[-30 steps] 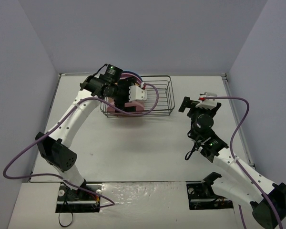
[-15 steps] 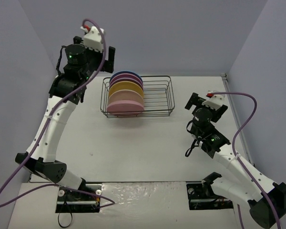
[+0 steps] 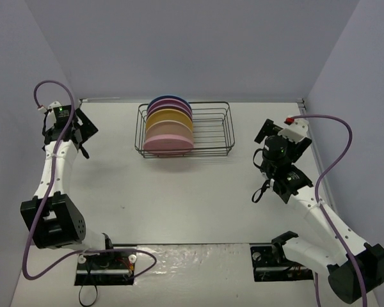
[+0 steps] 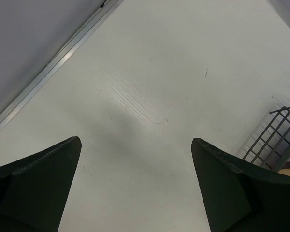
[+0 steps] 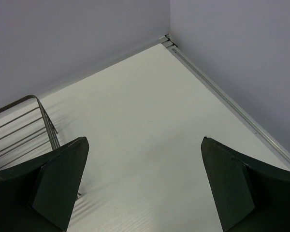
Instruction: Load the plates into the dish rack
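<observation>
The rectangular black thin-wire dish rack [image 3: 229, 128] sits at the far middle of the white desk [image 3: 198, 185]. The round matte plates [image 3: 169, 137] stand on edge, packed in its left half: a pink one in front, a yellow-orange one behind it, then pinkish-purple rims and a blue one at the back. The rack's right half holds only bare wires. The left pincer [image 3: 67, 130] hovers near the desk's far left edge, its jaws wide and holding nothing. The right pincer [image 3: 285, 136] hangs to the right of the rack, equally wide and holding nothing.
</observation>
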Controlling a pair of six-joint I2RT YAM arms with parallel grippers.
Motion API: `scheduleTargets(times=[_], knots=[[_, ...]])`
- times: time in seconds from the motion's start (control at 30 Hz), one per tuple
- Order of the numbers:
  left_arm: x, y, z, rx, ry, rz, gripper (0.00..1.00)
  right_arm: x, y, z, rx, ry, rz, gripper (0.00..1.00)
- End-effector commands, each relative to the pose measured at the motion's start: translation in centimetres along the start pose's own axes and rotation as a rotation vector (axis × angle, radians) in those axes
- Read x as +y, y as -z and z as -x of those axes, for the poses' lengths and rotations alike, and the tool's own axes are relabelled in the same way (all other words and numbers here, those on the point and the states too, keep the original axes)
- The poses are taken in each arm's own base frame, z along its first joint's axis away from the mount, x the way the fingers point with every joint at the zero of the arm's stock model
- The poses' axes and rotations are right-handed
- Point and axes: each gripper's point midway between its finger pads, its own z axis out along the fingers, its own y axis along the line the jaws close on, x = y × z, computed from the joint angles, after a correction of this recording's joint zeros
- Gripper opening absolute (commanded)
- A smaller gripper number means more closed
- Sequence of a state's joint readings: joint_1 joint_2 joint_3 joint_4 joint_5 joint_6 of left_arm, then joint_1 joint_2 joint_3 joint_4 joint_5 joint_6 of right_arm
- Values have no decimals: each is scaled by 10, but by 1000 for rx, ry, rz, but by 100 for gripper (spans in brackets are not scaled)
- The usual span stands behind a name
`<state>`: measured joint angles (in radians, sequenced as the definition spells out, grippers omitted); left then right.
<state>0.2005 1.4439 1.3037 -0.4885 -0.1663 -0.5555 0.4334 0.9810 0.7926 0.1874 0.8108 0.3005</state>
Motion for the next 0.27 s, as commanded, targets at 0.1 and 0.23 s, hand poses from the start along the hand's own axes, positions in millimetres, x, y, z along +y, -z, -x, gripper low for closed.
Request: scheduleTargets(times=[0.1, 0.23], knots=[[-10, 53, 46, -194, 58, -69, 97, 12, -1, 18, -13, -95, 16, 100], [-7, 58, 48, -213, 50, -72, 97, 9, 0, 16, -11, -85, 13, 100]])
